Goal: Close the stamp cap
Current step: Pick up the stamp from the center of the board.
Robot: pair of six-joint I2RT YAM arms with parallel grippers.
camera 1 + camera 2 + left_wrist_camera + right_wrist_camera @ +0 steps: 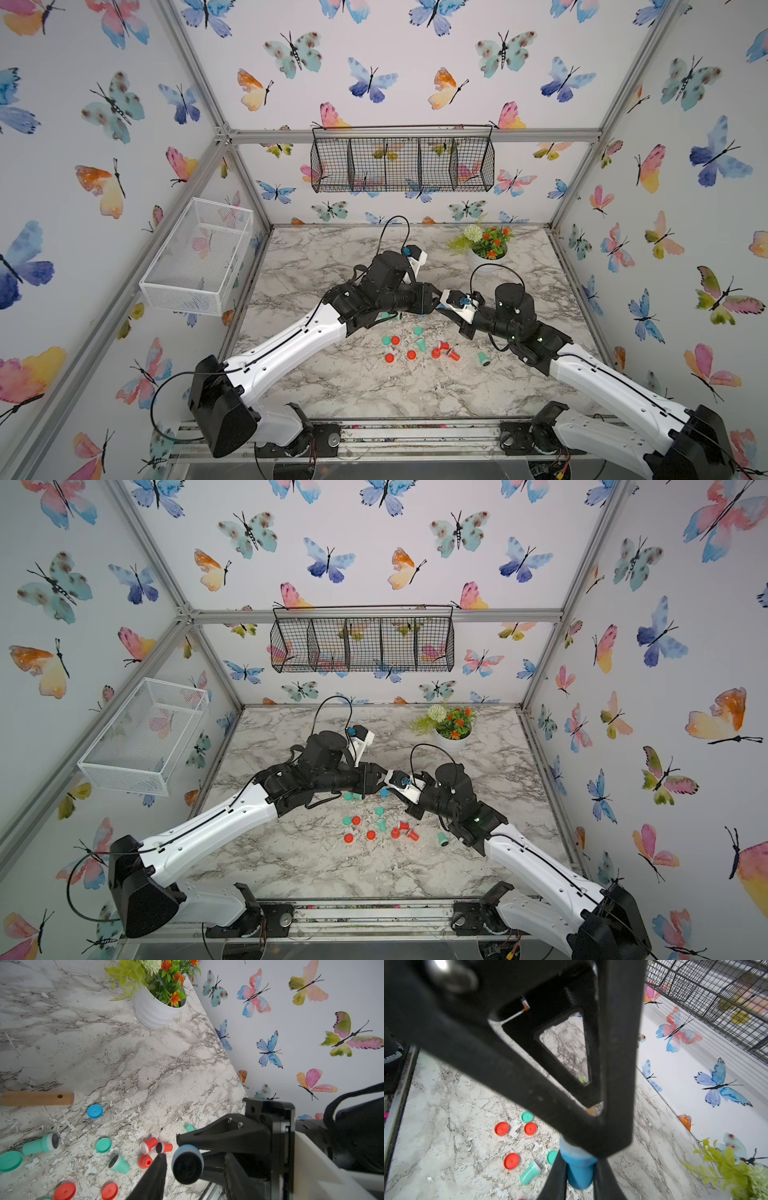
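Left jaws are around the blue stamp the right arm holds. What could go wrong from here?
1. The right gripper is clamped on the blue cylindrical stamp while the left gripper brackets its head: an uneven squeeze may twist it loose.
2. Its black face is bare and the left gripper could smear it.
3. The round blue cap lies unheld on the marble table; capping cannot start yet.

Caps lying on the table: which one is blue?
The cap lying alone, nearest the wooden stick; all the others are red or teal.
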